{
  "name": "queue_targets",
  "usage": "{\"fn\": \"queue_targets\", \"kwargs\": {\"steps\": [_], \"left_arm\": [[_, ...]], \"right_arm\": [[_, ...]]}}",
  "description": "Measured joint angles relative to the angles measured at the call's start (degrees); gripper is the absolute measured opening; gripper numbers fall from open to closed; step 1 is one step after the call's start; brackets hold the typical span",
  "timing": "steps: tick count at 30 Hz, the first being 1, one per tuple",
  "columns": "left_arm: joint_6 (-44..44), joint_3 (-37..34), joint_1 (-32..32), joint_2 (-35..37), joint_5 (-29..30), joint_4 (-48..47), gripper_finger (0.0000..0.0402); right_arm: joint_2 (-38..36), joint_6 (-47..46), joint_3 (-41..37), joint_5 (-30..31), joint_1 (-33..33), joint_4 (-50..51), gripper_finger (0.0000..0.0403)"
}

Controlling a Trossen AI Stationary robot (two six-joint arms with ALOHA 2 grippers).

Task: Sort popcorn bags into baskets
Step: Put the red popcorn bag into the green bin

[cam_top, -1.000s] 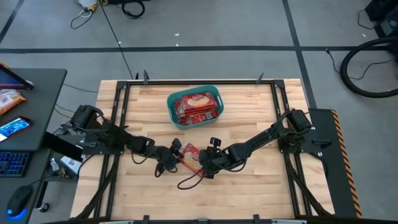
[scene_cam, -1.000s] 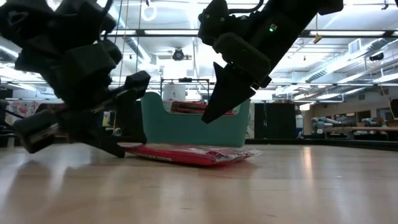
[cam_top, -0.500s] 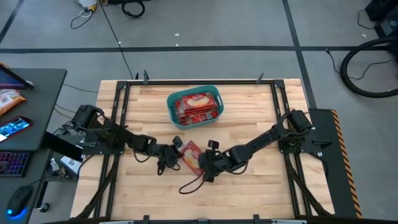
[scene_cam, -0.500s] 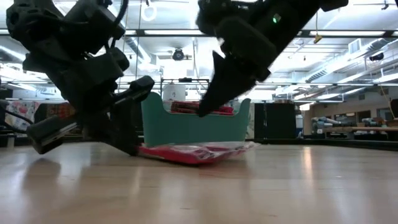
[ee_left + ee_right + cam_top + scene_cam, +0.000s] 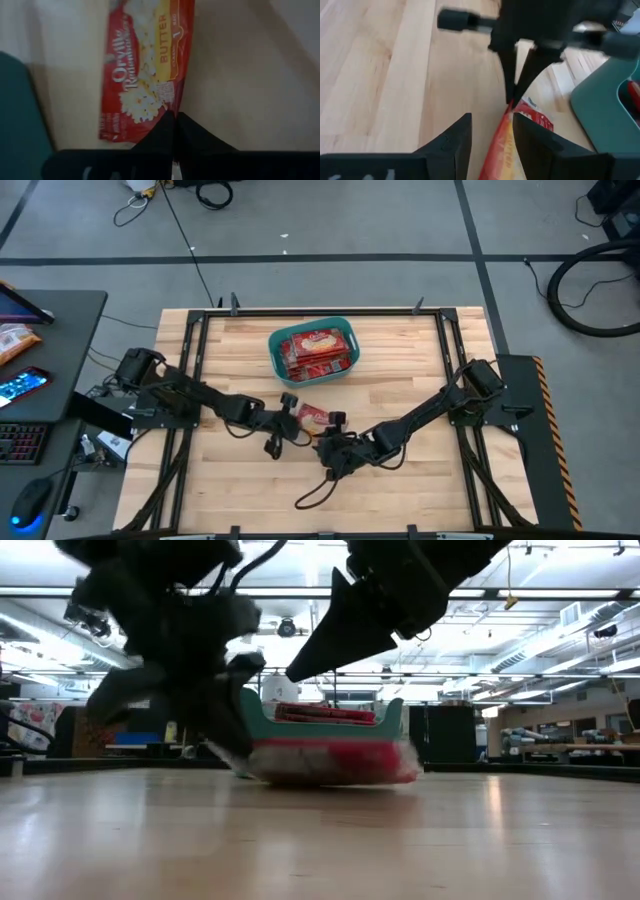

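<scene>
Broadly, the pale wooden slatted table (image 5: 420,480) carries everything, with the teal plastic tub (image 5: 313,328) standing at its far middle edge, a rounded rectangular basket already stacked with several flat red popcorn packets (image 5: 318,352). That far, central spot looks chosen so either arm can reach it.

Two dark jointed arms stretch in from the sides and meet near the table's centre, just on the near side of the tub. Between them lies one flat red popcorn bag with yellow-cream butter print (image 5: 142,75), apart from the tub and not yet in it.

From the left, the left gripper (image 5: 174,117) has its fingers pressed together on the bag's corner, pinching only the thin sealed edge. The low view shows the packet blurred and seemingly raised off the wood at the tub's near wall, so I judge the lift is under way. Gripping a corner makes sense for something so flat, since there is no thickness elsewhere to bite on.

From the right, the right gripper (image 5: 491,131) sits just near of the bag, its fingers (image 5: 452,142) spread to either side of the packet's end without closing on it. It seems placed to steady the bag while the other arm takes hold.

A dark cable (image 5: 312,495) loops above the wood from the right arm.
</scene>
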State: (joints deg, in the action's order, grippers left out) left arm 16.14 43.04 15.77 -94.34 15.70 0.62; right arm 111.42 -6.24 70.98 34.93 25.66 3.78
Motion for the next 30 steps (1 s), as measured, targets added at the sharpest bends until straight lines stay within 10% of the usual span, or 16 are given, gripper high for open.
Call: {"fn": "queue_targets", "kwargs": {"steps": [17, 30], "left_arm": [[-6.9, 11.8, 0.2, 1.0, 2.3, -12.6, 0.0011], [-6.5, 12.2, 0.7, 2.5, 2.5, -18.6, 0.0048]], "right_arm": [[0.0, -5.1, 0.0, 4.5, 0.1, 12.2, 0.0176], [0.0, -9.4, 0.0, 4.5, 0.1, 18.6, 0.0036]]}}
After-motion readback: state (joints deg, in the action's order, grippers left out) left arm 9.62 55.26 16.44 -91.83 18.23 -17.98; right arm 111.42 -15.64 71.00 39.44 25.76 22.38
